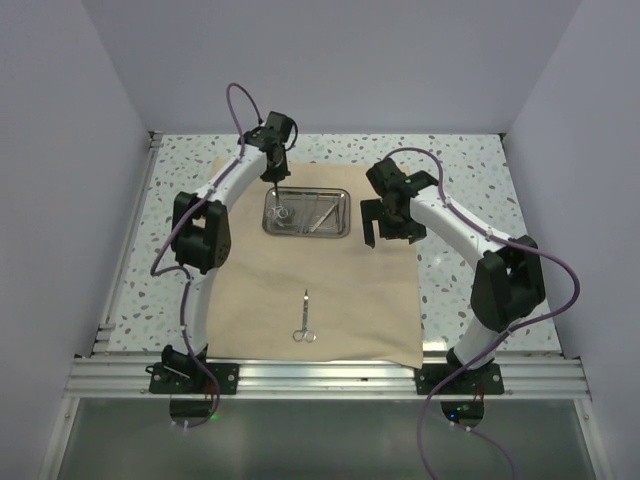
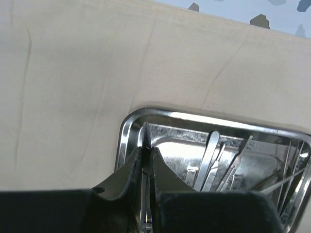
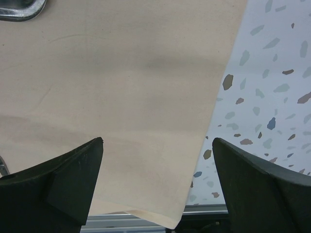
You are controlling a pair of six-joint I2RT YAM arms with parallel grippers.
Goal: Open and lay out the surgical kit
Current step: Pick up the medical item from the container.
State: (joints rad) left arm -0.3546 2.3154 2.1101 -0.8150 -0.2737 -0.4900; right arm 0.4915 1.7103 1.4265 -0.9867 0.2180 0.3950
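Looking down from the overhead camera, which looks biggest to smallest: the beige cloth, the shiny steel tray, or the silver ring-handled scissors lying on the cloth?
Largest: beige cloth wrap, by far.
Next: rectangular shiny steel tray.
Smallest: thin silver ring-handled scissors, shorter than the tray's long side.

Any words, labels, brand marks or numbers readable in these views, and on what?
None can be read. The tan cloth wrap, the shiny rectangular steel tray, the silver ring-handled scissors lying on the cloth and the thin silver instrument pinched in the left tool show no print; any engraving is too small to tell.
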